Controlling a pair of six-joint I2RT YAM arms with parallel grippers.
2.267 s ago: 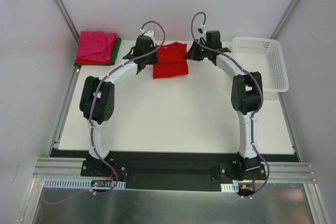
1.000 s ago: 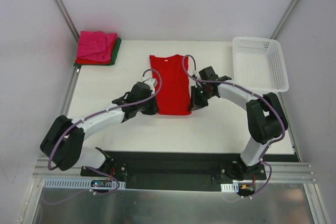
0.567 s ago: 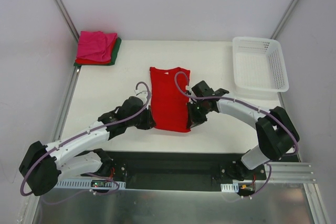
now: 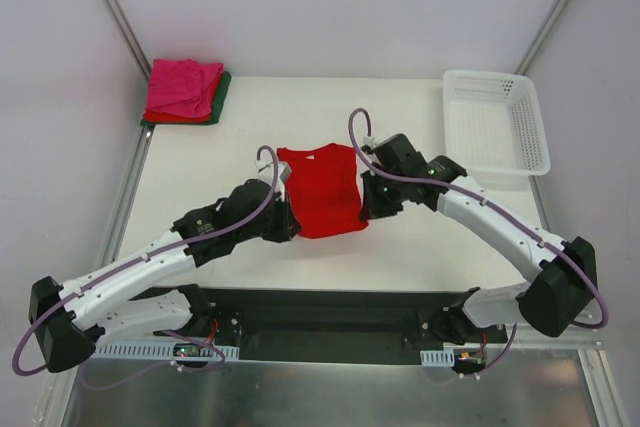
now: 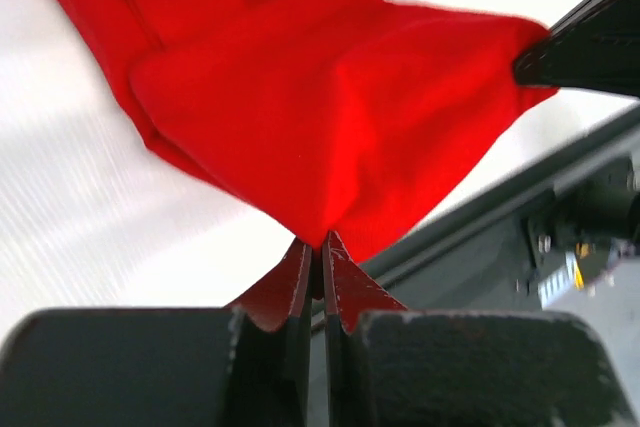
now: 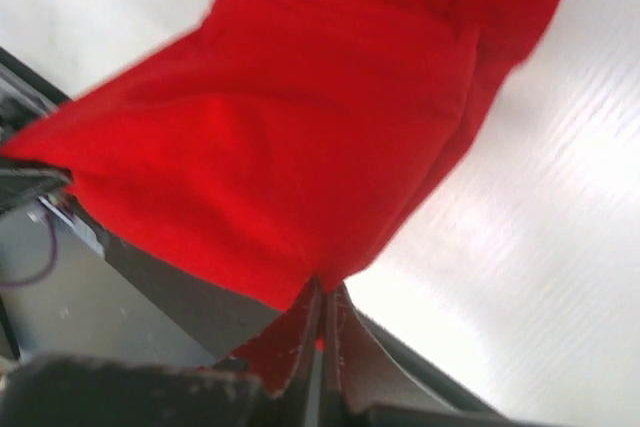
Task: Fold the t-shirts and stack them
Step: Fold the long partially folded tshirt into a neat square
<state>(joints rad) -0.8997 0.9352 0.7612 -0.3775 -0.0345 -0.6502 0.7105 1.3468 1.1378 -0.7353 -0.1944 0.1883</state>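
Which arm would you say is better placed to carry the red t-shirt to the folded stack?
Probably left: the left hand pinches the red t-shirt, and the stack lies on its side. The right hand grips too, but farther off.

Right gripper (image 6: pixel 322 319) pinched tight on a corner of the red t-shirt (image 6: pixel 290 137); the cloth fans out from the jaws in doubled layers. White table (image 6: pixel 560 247) to the right, dark strip (image 6: pixel 130 287) lower left.

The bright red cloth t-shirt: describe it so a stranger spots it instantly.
On the white table, near the middle, is the bright red cloth t-shirt, its near corners pinched by the left gripper and right gripper. Unlike the folded pink-topped stack in the far left corner, it lies alone.
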